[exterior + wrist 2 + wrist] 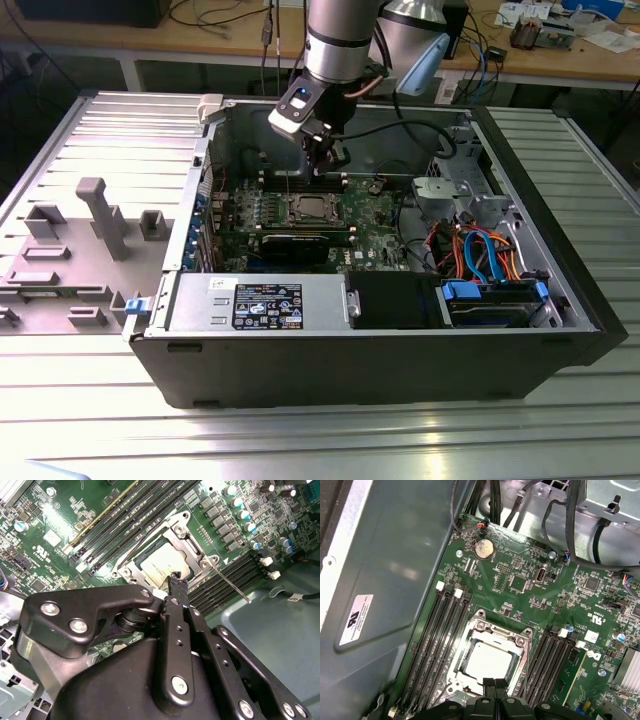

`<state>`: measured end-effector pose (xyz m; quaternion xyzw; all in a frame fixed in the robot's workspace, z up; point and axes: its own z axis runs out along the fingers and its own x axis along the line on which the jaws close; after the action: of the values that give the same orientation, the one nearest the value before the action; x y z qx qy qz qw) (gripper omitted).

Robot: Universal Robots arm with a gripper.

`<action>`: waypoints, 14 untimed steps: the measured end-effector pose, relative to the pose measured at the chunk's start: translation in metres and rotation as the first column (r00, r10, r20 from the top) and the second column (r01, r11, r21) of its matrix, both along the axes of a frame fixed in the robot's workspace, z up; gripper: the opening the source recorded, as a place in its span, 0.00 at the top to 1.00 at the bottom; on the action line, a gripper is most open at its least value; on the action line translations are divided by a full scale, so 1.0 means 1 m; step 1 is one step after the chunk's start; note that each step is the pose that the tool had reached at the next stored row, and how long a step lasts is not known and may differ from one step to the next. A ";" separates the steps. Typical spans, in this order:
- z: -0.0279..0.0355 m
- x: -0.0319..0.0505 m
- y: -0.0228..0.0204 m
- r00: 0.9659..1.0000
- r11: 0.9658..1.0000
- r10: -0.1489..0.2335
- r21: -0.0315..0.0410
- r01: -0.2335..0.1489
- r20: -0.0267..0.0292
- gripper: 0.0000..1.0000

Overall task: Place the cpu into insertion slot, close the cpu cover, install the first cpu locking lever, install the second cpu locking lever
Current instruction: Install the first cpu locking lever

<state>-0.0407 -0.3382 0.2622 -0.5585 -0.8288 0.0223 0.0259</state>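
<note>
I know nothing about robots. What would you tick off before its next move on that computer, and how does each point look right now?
1. Chip lying flat in the socket: ok.
2. Cover down around the chip: looks ok.
3. Locking lever latched: cannot tell; it sticks out past the socket's corner.
4. Gripper shut, empty, tips at the socket's edge: ok.

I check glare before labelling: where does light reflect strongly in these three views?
Exterior view: bright glare on the ribbed table. Second wrist view: a washed-out patch on the motherboard; the cpu shines pale. First wrist view: soft reflections on the grey case wall.
</note>
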 end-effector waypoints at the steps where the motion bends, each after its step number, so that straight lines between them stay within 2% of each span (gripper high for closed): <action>1: 0.0000 0.0000 0.0000 1.000 1.000 0.001 0.000 -0.001 0.000 0.89; 14: 0.0000 0.0000 0.0000 1.000 1.000 0.026 0.000 -0.026 0.000 0.89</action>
<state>-0.0407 -0.3382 0.2622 -0.5479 -0.8359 0.0226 0.0256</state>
